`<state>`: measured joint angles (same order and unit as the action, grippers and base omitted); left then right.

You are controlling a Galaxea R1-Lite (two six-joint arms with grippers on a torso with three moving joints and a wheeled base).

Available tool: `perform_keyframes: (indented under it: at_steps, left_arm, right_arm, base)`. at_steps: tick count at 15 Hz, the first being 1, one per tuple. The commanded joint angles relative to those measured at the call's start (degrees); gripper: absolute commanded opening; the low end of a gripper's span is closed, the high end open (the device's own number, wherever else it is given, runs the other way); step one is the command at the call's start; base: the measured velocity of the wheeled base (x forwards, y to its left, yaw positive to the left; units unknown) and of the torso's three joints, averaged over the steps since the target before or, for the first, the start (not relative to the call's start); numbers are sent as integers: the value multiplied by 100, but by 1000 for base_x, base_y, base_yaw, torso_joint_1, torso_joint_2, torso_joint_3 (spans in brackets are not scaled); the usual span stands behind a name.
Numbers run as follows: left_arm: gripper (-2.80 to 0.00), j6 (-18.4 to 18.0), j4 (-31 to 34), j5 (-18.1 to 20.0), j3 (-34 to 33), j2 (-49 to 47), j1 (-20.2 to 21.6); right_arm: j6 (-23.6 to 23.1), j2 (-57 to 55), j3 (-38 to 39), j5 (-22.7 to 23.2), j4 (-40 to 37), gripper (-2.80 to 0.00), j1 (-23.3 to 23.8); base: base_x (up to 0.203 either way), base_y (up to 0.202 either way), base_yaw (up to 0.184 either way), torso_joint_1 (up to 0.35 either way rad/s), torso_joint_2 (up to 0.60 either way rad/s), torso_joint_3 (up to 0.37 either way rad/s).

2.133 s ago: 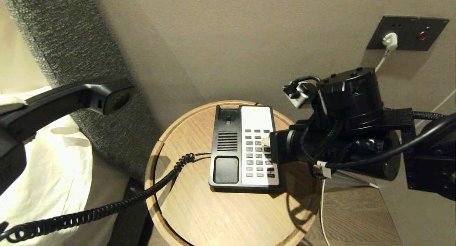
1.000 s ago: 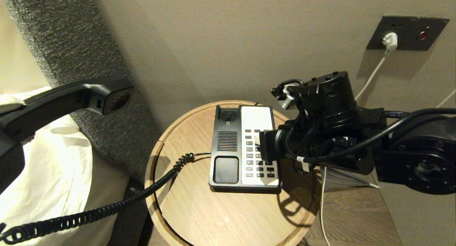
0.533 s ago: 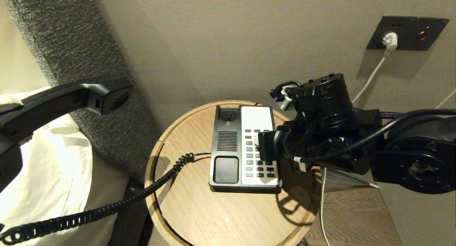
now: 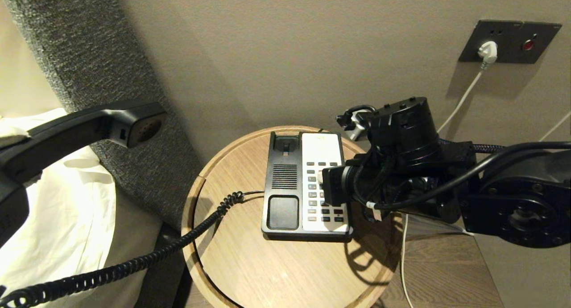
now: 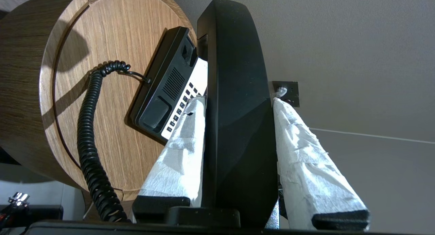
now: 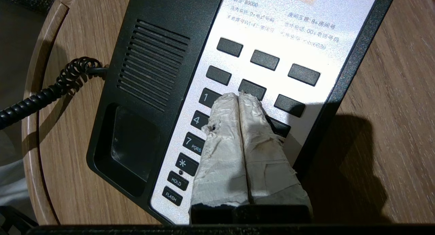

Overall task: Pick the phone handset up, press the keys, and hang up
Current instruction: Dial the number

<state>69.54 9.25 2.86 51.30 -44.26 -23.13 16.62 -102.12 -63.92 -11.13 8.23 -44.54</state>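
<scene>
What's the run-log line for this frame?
phase: keying | left gripper: shut on phone handset, off cradle | right gripper: shut, tips on the keys | phone base: on round table

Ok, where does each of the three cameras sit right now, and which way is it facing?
Head view: high up, facing down at the round table and phone base; the right arm shows.
Left wrist view: behind the left gripper, shut on the phone handset, facing the table.
Right wrist view: behind the right gripper, shut, tips on the keys.
Shared: all three show the phone base and coiled cord.
</scene>
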Motion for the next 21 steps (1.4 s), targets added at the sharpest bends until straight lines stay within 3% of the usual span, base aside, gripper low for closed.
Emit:
perform_keyframes:
  at_steps: [1, 21]
  left_arm:
    - [-280, 42, 6, 4, -6, -3, 1]
    - [-280, 42, -2, -5, -138, 76, 1]
  right_arm:
    - [17, 17, -7, -21, -14, -280, -2]
    - [184, 395, 397, 208, 100, -280, -63]
  base:
    - [0, 0, 0, 0, 0, 0]
    - [0, 0, 0, 0, 0, 0]
